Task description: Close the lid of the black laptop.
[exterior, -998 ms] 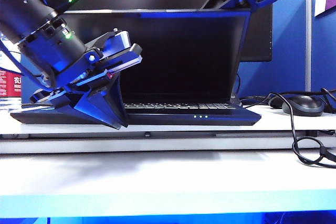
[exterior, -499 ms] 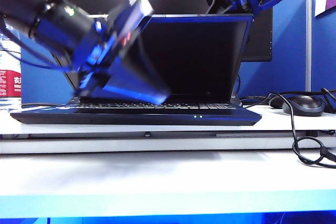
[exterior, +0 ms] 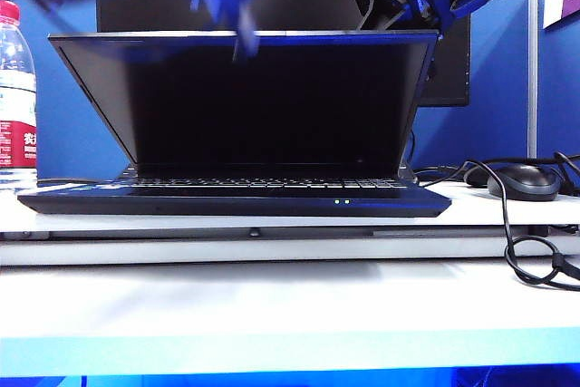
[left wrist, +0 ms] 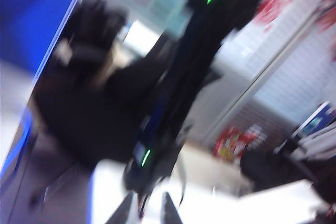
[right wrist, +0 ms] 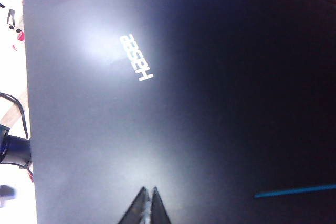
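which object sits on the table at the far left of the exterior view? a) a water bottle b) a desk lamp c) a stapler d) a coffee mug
a, a clear water bottle with a red cap and red label stands left of the black laptop.

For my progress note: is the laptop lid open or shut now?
Open. The lid stands raised over the keyboard, leaning forward, its dark screen in view.
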Controlling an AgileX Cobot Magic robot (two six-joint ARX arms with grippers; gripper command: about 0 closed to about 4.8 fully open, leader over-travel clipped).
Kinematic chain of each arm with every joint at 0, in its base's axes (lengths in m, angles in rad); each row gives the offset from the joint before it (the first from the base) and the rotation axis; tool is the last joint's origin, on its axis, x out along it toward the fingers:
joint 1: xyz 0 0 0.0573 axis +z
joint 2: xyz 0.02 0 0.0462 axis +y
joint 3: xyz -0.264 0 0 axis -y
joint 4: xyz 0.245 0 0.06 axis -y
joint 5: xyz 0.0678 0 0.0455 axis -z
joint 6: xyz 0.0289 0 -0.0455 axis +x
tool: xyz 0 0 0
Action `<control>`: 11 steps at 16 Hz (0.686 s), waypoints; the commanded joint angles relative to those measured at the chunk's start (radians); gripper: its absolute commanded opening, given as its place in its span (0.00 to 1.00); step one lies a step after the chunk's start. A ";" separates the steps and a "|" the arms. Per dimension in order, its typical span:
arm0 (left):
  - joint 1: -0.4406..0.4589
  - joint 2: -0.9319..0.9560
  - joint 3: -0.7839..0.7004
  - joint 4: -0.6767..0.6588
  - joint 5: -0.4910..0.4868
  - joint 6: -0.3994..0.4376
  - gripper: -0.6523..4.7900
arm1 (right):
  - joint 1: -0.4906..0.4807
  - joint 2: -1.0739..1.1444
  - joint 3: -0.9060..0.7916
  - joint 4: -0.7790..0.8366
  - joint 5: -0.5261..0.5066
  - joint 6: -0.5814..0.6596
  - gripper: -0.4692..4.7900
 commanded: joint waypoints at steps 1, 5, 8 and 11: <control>0.012 -0.006 0.034 0.499 -0.021 -0.383 0.25 | 0.003 -0.003 -0.001 -0.053 0.019 -0.008 0.09; 0.116 -0.011 0.247 0.502 -0.044 -0.464 0.24 | 0.028 -0.003 -0.001 -0.073 0.052 -0.017 0.09; 0.237 -0.013 0.344 -0.105 -0.202 -0.071 0.24 | 0.070 -0.003 -0.001 -0.071 0.078 -0.018 0.09; 0.288 -0.013 0.372 -0.600 -0.649 0.221 0.24 | 0.098 -0.003 -0.001 -0.067 0.138 -0.017 0.09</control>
